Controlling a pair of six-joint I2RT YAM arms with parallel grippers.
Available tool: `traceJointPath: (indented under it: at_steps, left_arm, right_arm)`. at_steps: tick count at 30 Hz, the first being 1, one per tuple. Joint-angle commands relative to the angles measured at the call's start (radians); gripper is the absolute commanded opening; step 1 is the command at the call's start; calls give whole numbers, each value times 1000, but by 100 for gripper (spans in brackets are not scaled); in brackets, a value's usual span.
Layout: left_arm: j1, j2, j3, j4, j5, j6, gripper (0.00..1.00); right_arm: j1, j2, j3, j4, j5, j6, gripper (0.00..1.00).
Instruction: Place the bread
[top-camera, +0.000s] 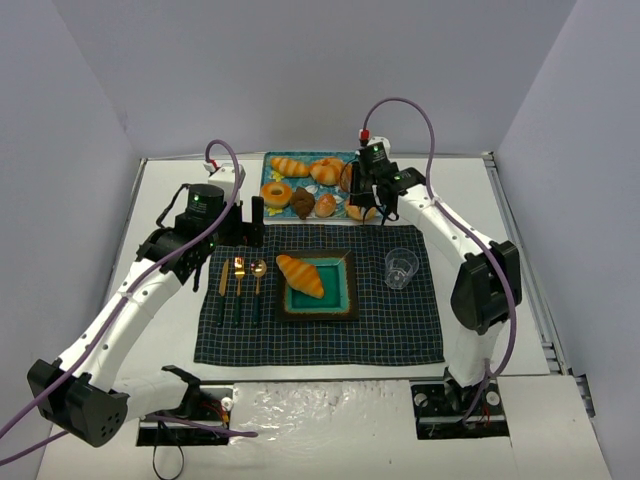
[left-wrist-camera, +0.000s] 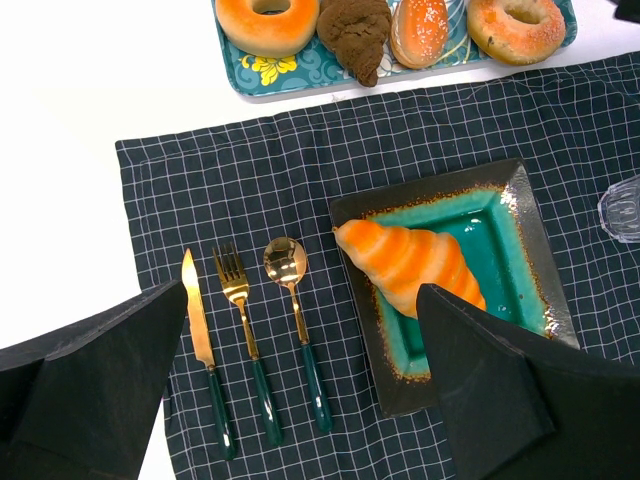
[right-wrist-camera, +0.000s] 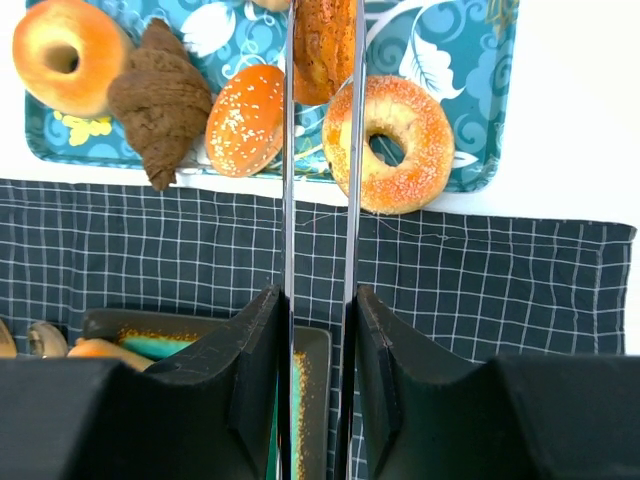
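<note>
A golden croissant (top-camera: 300, 275) sits on the square teal plate (top-camera: 342, 303); my right gripper (right-wrist-camera: 320, 335) clenches steel tongs (right-wrist-camera: 290, 160), seemingly pinching another browned roll (right-wrist-camera: 322, 50).

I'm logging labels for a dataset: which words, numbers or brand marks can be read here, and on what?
None: no words, numbers or logos can be read in any view.
The tray bears only a flower pattern; the plate, cloth and cutlery are unmarked.

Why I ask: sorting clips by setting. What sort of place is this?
Likely a lab mock-up of a dining table: blank white walls around a placemat, cutlery and a tray of breads.
</note>
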Motion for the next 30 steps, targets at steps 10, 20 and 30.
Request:
traceJointPath:
  at_steps: [10, 20, 30]
  left_arm:
    - [-7, -4, 17, 53, -8, 12, 97]
    - [-9, -5, 17, 53, -7, 10, 97]
    - [-9, -8, 16, 55, -5, 9, 97]
  right_arm:
    - [6, -280, -114, 3, -32, -13, 2]
    - [19, -526, -303, -33, -138, 9, 2]
    - [147, -675, -452, -68, -134, 70, 2]
